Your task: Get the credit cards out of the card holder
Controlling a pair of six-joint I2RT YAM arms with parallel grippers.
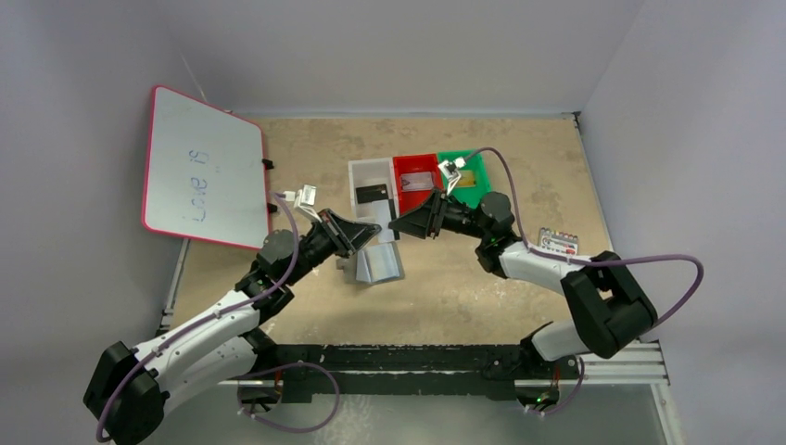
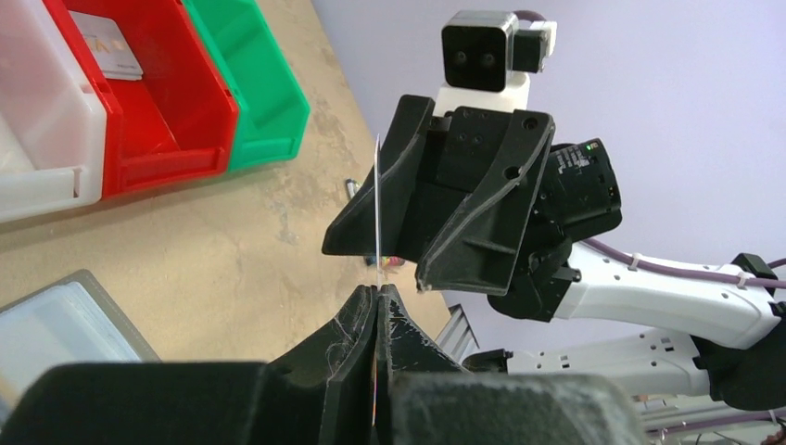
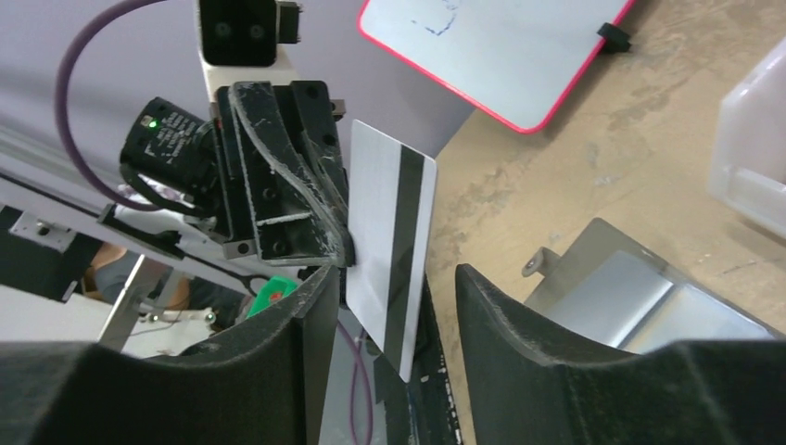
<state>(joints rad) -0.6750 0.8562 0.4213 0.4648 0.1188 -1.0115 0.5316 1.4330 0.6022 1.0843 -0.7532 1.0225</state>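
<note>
Silvery-white rectangular card (image 3: 375, 213) with a black magnetic stripe down one face: you will find it lifted clear of the table, at mid-table, nearly level and seen edge-on from the left wrist. Your left gripper (image 2: 377, 295) has its fingers pressed together on one end of this card. Your right gripper (image 3: 394, 273) faces it from the right with its jaws apart. The card's free end hangs between the two black fingers (image 3: 519, 324), closer to one than the other, and is not pinched. Small grey bifold card holder (image 1: 380, 264): it lies partly open on the tan tabletop just near of the two grippers, shiny pockets up. You cannot tell from these views whether anything is in the pockets. Three plastic trays stand side by side just far of the grippers. The white tray (image 1: 357, 176) on the left holds a flat black card (image 1: 371, 193). The red tray (image 1: 400, 176) in the middle holds a silvery-grey card (image 2: 111, 46). The green tray (image 1: 482, 190) on the right holds a gold-yellow card (image 1: 466, 178). Red-framed whiteboard (image 1: 204, 167): far left, with handwriting on it. Multicoloured marker pack (image 1: 559, 243): on the table at the right, beside your right arm.
</note>
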